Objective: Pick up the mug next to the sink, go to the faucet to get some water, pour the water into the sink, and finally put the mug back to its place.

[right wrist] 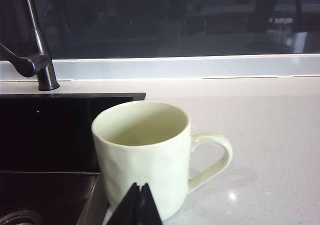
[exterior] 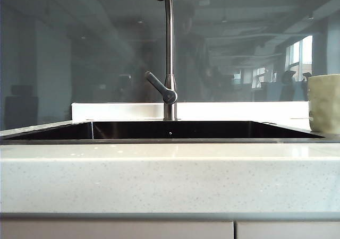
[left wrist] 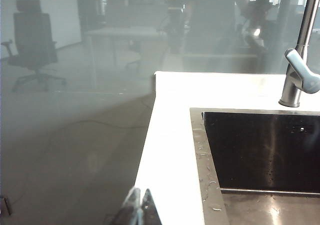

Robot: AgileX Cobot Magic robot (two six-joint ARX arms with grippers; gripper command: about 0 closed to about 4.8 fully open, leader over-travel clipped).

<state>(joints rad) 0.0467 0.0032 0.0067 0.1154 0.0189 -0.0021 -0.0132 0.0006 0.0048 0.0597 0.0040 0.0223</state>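
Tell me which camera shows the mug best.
The right wrist view: the whole mug shows, rim and handle, beyond the shut right gripper. The exterior view catches only part of it at its right edge. The left wrist view misses it.

Very little of the robot's body shows. The left gripper (left wrist: pixel 138 207) appears in the left wrist view only as two dark, glossy, wedge-shaped fingertips, tapering to points and pressed flat together. The right gripper (right wrist: pixel 139 204) in the right wrist view looks the same: two black pointed fingertips (right wrist: pixel 131 205) with smooth flat faces, meeting along one thin seam
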